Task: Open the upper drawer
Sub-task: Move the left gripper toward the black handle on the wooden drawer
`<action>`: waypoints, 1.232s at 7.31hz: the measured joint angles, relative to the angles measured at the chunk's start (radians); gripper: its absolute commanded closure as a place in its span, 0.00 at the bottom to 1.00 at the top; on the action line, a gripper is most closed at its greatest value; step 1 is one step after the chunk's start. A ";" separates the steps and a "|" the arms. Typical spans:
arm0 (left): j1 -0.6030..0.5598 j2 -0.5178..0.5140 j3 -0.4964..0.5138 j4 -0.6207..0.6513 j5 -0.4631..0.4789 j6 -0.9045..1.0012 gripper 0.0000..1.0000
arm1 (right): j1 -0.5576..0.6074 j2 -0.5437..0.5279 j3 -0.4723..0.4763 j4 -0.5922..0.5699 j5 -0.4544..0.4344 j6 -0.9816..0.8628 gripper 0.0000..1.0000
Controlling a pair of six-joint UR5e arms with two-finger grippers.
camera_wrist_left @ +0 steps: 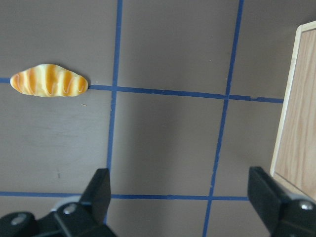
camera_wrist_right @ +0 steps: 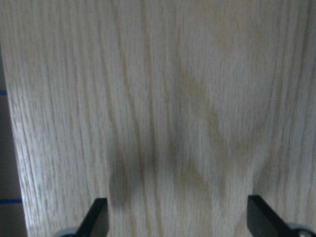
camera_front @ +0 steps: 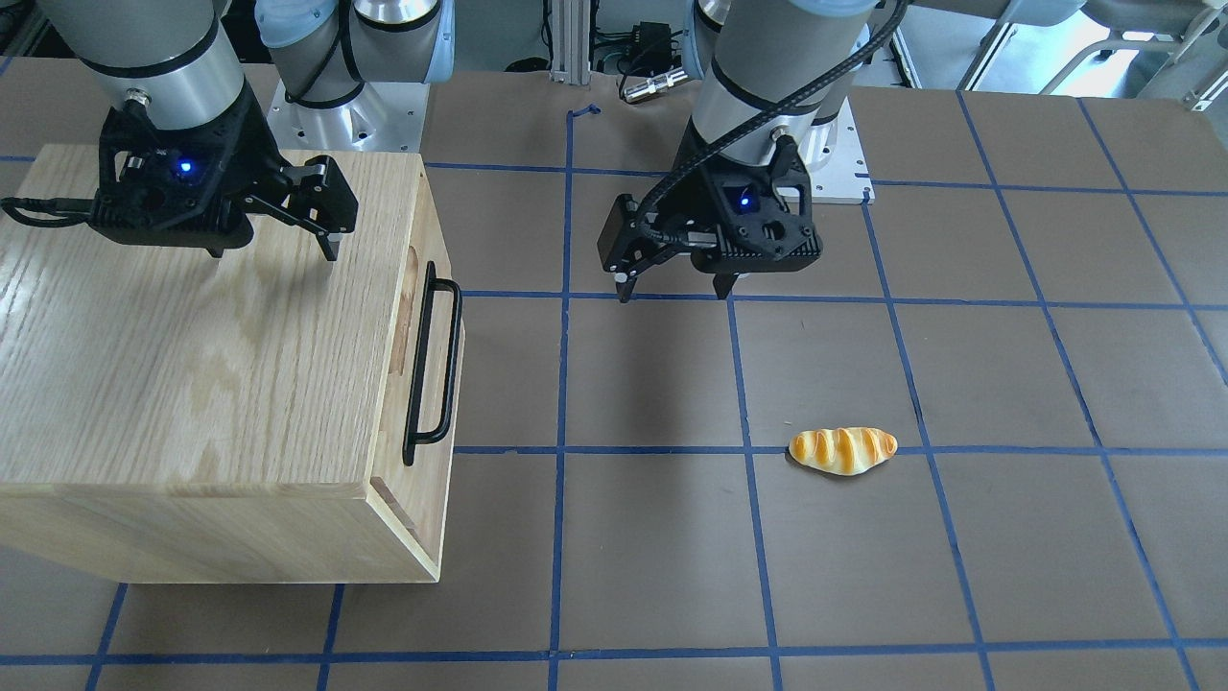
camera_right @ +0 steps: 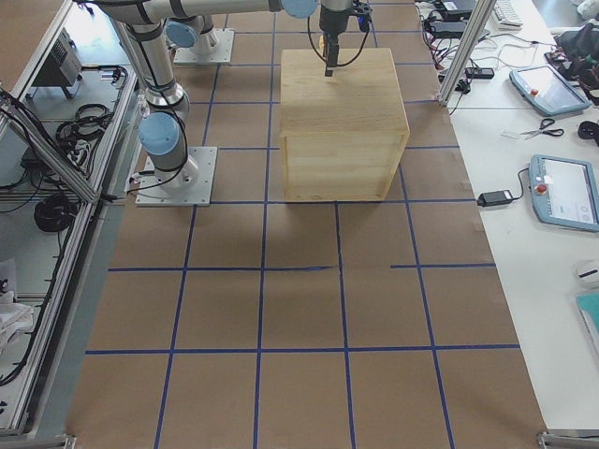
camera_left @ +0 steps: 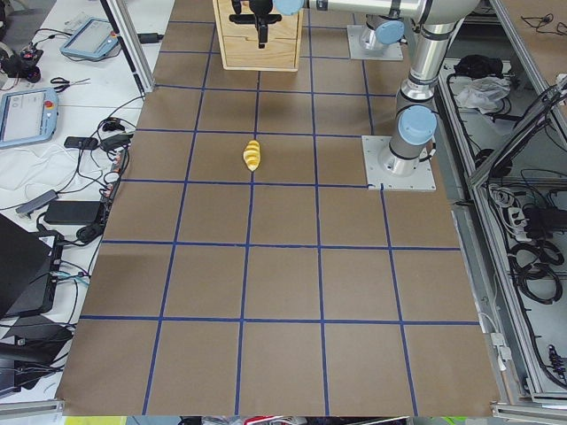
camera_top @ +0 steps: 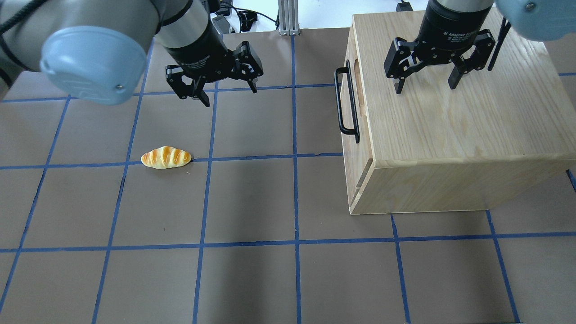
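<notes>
Inspection finding: the upper drawer (camera_top: 359, 114) was shut, its front panel sitting flush with the face of the oak cabinet (camera_top: 450, 130). The cabinet stood on the surface (camera_top: 252, 202) on the robot's right side, its front turned toward the middle of the surface. The long black bar handle (camera_top: 346, 101) ran along the drawer front, with the slot cutout just behind it. Nothing touched the handle. A seam lower on the same face marked the lower drawer front (camera_top: 355, 189), which was likewise shut.

The right hand (camera_top: 425, 88) hung above the cabinet's top panel, pointing down, with its fingers spread wide and nothing between them. The right wrist view showed only wood grain between the two fingertips. Whether the tips met the wood could not be told.

The left hand (camera_top: 231, 97) hovered over bare surface near the robot's base, fingers likewise spread apart and holding nothing. It stood well apart from the handle.

A striped bread roll (camera_top: 166, 157) lay on the surface beside a line of the blue tape grid (camera_top: 294, 202), on the robot's left, well apart from the cabinet
</notes>
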State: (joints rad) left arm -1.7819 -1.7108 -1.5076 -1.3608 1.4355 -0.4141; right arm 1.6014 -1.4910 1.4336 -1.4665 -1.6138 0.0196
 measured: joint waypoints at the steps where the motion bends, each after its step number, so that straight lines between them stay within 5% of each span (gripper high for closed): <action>1: -0.015 -0.027 -0.006 0.058 -0.020 -0.047 0.00 | 0.000 0.000 0.000 0.000 0.000 -0.001 0.00; 4: -0.065 -0.108 -0.011 0.208 -0.119 -0.230 0.00 | -0.001 0.000 -0.001 0.000 0.000 -0.001 0.00; 9: -0.109 -0.157 -0.009 0.345 -0.144 -0.310 0.00 | 0.000 0.000 -0.001 0.000 0.000 0.000 0.00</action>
State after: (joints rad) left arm -1.8914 -1.8680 -1.5165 -1.0163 1.2919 -0.7238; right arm 1.6014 -1.4911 1.4331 -1.4665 -1.6138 0.0194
